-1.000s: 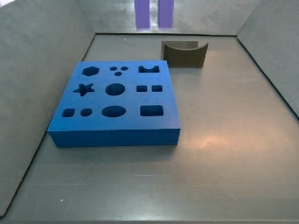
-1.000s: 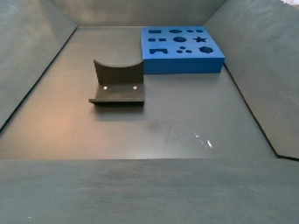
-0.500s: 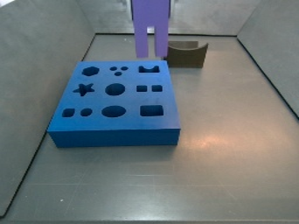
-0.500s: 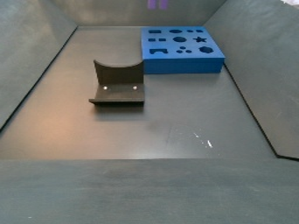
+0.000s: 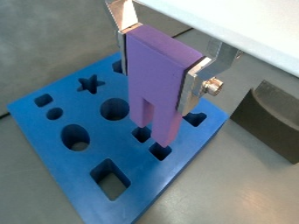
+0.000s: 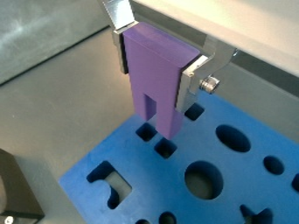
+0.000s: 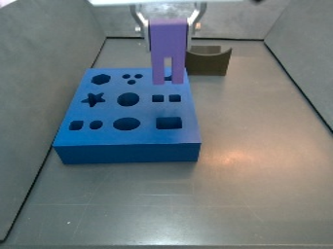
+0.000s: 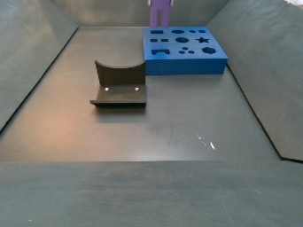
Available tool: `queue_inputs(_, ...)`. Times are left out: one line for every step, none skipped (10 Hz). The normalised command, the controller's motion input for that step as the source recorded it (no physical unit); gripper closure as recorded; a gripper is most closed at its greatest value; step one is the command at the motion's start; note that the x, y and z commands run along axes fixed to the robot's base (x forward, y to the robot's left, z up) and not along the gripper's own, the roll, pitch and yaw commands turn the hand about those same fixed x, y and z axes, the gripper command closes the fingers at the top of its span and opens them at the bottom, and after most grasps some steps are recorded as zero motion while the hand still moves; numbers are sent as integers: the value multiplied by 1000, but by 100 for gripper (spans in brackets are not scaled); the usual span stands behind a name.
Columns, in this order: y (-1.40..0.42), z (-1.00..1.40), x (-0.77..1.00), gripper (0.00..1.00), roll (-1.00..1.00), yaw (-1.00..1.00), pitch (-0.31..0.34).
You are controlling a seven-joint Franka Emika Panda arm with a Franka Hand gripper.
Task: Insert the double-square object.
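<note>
My gripper (image 5: 160, 55) is shut on the double-square object (image 5: 159, 86), a tall matte purple peg with two prongs at its lower end. It hangs upright over the large blue block with shaped holes (image 5: 70, 162). In both wrist views the prongs hover just above a pair of small square holes (image 6: 156, 140) near the block's edge. In a side view the peg (image 7: 166, 51) hangs over the block's far part (image 7: 130, 112) with the gripper (image 7: 166, 14) above. In a side view only the peg's lower part (image 8: 160, 12) shows above the block (image 8: 183, 50).
A dark olive-brown block with a curved notch (image 7: 208, 58) stands at the back beside the blue block; it also shows in a side view (image 8: 119, 84). Grey walls enclose the floor on all sides.
The peg has come down and forward, from over the back wall to just above the blue block's far part. The blocks have not moved.
</note>
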Motion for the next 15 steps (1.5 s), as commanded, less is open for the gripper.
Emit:
queue_inputs(83, -920, -34, 100, 87, 0, -56)
queue_inputs(0, -394, 0, 100, 0, 0, -11)
queue_inputs(14, 0, 0, 100, -19, 0, 0)
queue_inputs(0, -297, 0, 100, 53, 77, 0)
queue_inputs(14, -437, 0, 100, 53, 134, -1)
queue_inputs(23, -303, 0, 100, 0, 57, 0)
queue_inputs(3, -277, 0, 100, 0, 23, 0)
queue_inputs(9, -400, 189, 100, 0, 0, 0)
queue_inputs(20, -454, 331, 100, 0, -114, 50)
queue_inputs(14, -500, 226, 100, 0, -154, 26)
queue_inputs(11, -500, 157, 100, 0, -209, 3)
queue_inputs(6, -526, 17, 100, -31, -283, 0)
queue_inputs(0, -514, 0, 100, -64, -369, -34)
queue_inputs(0, -517, 0, 100, -64, -363, -63)
queue_inputs(17, -557, -31, 100, -121, -289, -106)
